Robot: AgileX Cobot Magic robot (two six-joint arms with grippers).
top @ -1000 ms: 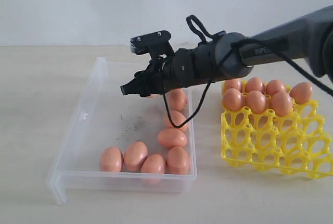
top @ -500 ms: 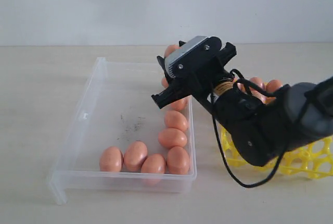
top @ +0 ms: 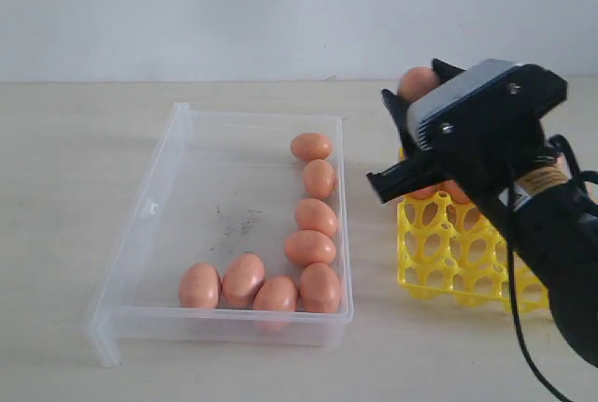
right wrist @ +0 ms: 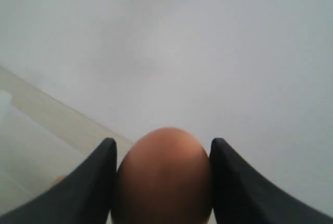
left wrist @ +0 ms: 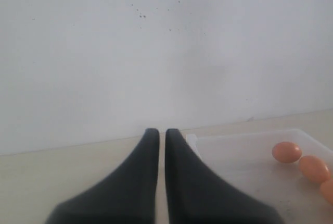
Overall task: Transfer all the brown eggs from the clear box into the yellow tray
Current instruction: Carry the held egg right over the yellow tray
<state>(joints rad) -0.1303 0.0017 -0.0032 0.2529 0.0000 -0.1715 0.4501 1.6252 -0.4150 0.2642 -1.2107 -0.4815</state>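
Observation:
Several brown eggs (top: 309, 248) lie in the clear box (top: 187, 234), along its right wall and front edge. My right gripper (top: 411, 93) hangs above the back of the yellow tray (top: 448, 262), shut on one brown egg (top: 416, 82). In the right wrist view that egg (right wrist: 164, 174) fills the gap of the right gripper (right wrist: 163, 141), touching both fingers. My left gripper (left wrist: 161, 131) is shut and empty, high above the table, facing a corner of the clear box (left wrist: 250, 146), with two eggs (left wrist: 286, 152) in sight. It does not show in the exterior view.
My right arm (top: 551, 234) covers the tray's back rows and right side, so only its front-left cups show. The box floor carries dark specks (top: 238, 224). Box and tray stand on a pale table (top: 56, 187) before a white wall.
My right gripper has carried the egg rightward, from over the box's back right corner to above the tray. The eggs in the box have not moved.

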